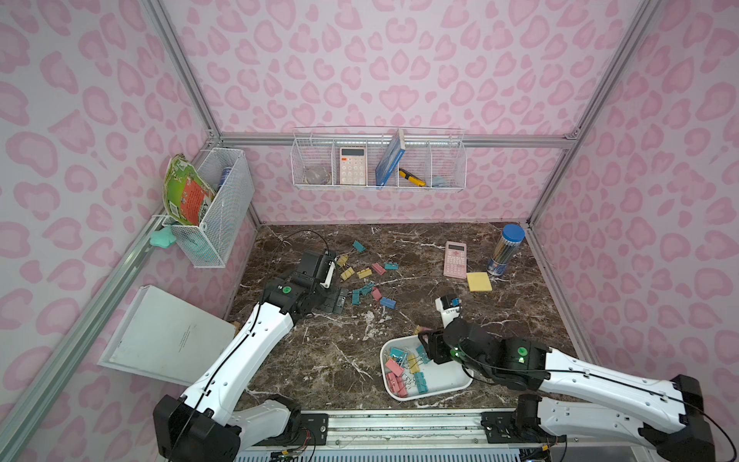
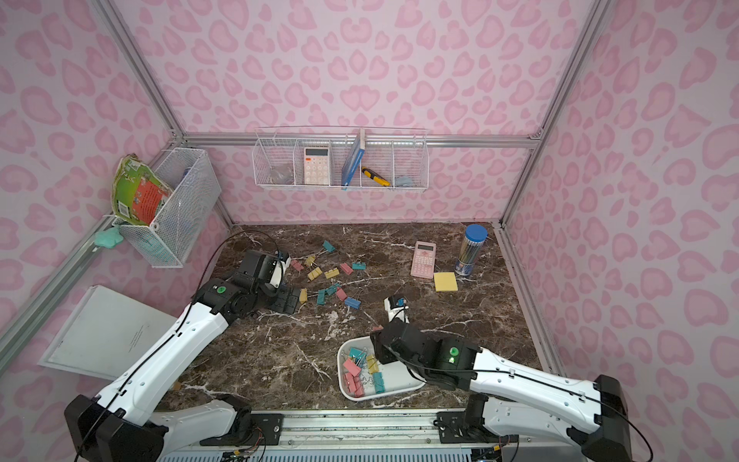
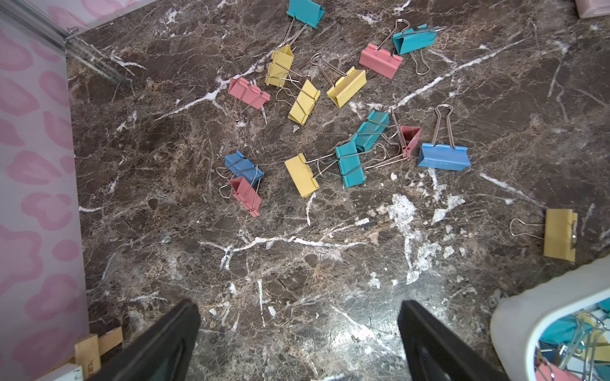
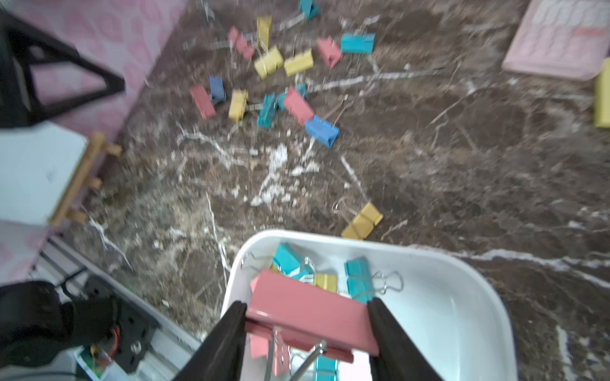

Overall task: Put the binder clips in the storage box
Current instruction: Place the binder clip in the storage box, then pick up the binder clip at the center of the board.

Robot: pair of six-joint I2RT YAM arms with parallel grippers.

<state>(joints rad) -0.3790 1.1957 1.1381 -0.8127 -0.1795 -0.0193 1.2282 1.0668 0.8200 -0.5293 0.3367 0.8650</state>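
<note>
My right pincer (image 4: pixel 307 310) was clamped on a pink binder clip (image 4: pixel 297 297). It gripped the clip by its two ends, wire handles dangling below, above the storage box (image 4: pixel 445 316). The box sat near the counter's front edge, about midway along. A heap of clips (image 4: pixel 290 260) filled its left end, and its right end was bare.

I judged this to be the drop. It seemed best to sink inside the rim first and let go over the bare floor, not onto the heap. That way the clip would not bounce off and join the yellow clip (image 4: pixel 363 220) lying just outside the far rim. Opening fully, then lifting straight up, should keep the handles from snagging.

My left pincer (image 3: pixel 297 316) gaped wide and empty over bare counter. It was short of the loose clips (image 3: pixel 330 99) scattered across the counter's left half, toward the back.
</note>
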